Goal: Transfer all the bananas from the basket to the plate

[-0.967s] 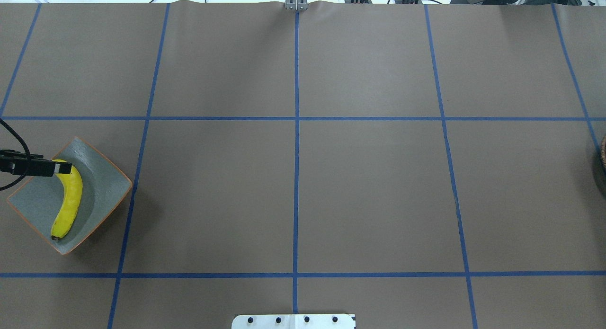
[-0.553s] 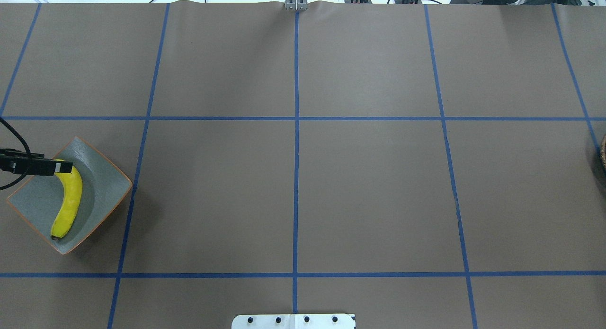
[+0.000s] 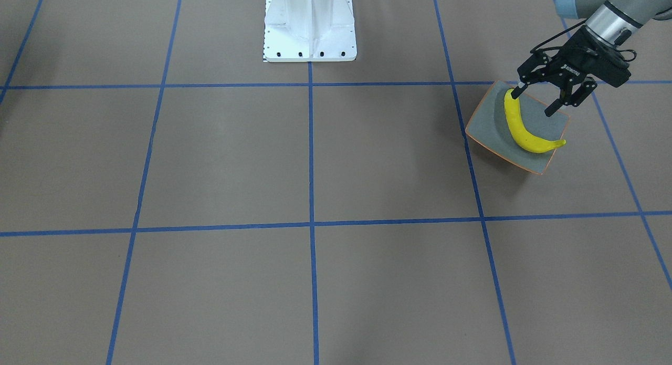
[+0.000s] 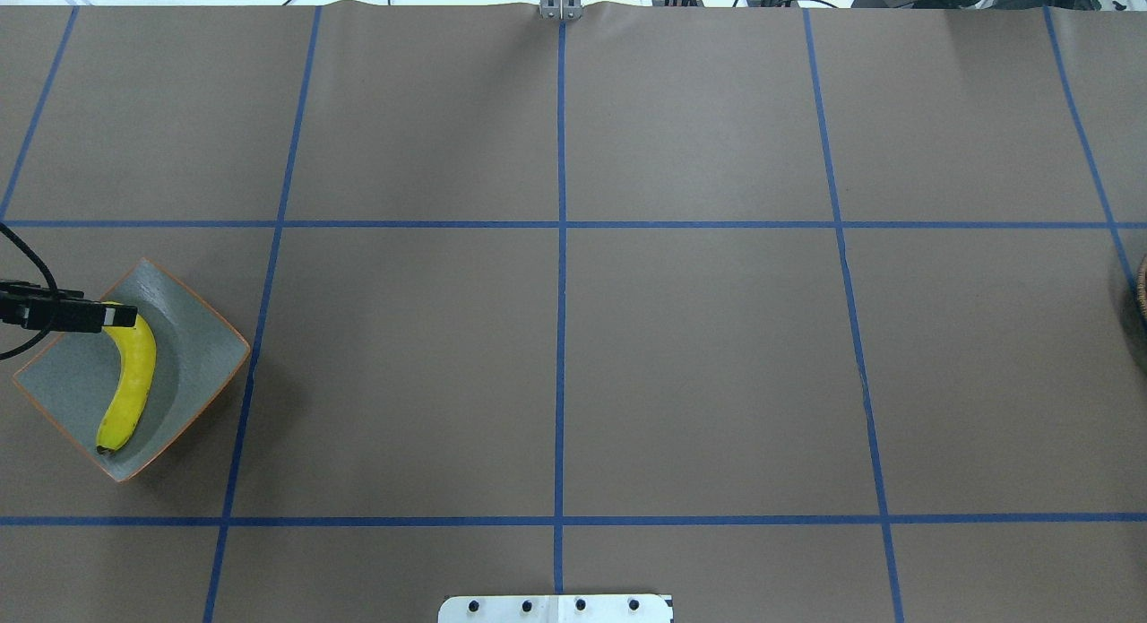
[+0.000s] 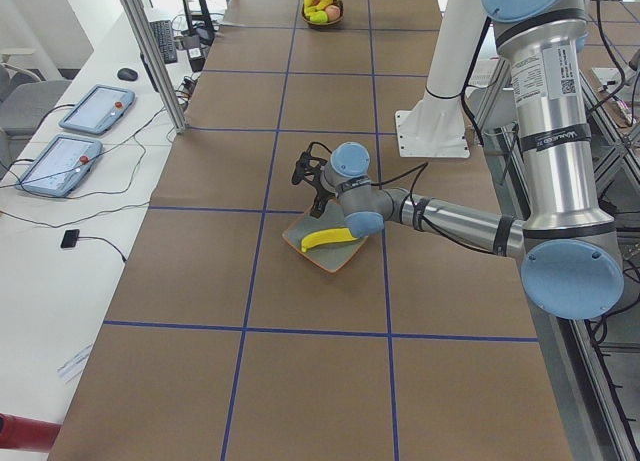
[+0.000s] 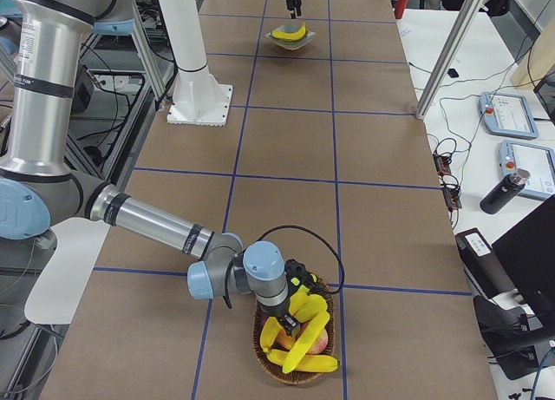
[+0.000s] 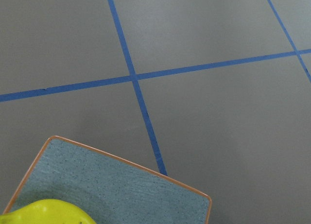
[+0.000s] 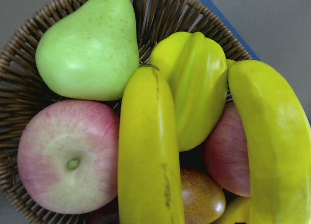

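Note:
One yellow banana [image 3: 522,131] lies in the grey-green plate [image 3: 488,128] with the orange rim, at the table's left [image 4: 193,354]. My left gripper [image 3: 534,101] hovers open well above the plate. The left wrist view shows a plate corner [image 7: 121,185] and a bit of banana [image 7: 43,212]. The wicker basket [image 6: 286,377] holds more bananas [image 8: 148,156] [image 8: 274,136]. My right gripper [image 6: 290,318] hangs close above them. Its fingers show in no close view, but it is open; I cannot tell if it is starting to close.
The basket rim [image 8: 29,39] also encloses a green pear [image 8: 90,44], a pink apple [image 8: 68,156] and a yellow-green ribbed fruit [image 8: 199,88]. The robot's white base [image 3: 310,23] stands mid-table. Blue tape lines grid the brown table.

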`<state>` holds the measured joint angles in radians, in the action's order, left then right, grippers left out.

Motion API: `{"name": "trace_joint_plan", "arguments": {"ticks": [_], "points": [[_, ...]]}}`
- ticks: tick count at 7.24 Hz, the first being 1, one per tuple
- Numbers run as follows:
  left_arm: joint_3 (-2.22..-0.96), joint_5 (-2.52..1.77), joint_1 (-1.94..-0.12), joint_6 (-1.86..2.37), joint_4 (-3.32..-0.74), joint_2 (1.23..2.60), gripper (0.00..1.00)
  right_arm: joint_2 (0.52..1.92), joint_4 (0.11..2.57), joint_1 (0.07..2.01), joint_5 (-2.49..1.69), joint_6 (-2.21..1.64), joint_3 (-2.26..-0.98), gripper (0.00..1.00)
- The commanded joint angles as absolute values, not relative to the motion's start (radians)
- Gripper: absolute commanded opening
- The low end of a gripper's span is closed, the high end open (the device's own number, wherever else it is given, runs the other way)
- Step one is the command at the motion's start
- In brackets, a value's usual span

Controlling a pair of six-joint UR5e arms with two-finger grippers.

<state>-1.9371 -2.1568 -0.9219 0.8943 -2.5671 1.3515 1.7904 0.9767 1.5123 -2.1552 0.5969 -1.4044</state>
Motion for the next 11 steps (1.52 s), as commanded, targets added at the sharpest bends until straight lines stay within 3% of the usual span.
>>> {"name": "trace_joint_plan", "arguments": {"ticks": [1,2,3,4,8,11], "points": [[-1.937,-2.157,-0.923,0.894,-2.569,1.351,1.0,1.789,0.977,1.503,-2.158,0.595,-1.397,0.45],[-1.937,-2.158,-0.923,0.894,-2.569,1.351,1.0,1.79,0.977,1.502,-2.16,0.598,-1.397,0.32],[-1.937,-2.158,-0.923,0.894,-2.569,1.351,1.0,1.789,0.977,1.5,-2.163,0.598,-1.399,0.06],[-1.937,-2.16,-0.922,0.894,-2.569,1.351,1.0,1.789,0.976,1.5,-2.164,0.598,-1.404,0.0],[-1.928,-2.161,-0.92,0.894,-2.569,1.356,1.0,1.761,1.044,1.529,-2.298,0.586,-1.505,0.0],[-1.925,-2.16,-0.92,0.896,-2.566,1.37,1.0,1.65,1.45,1.594,-2.313,0.584,-1.71,0.0]]}}
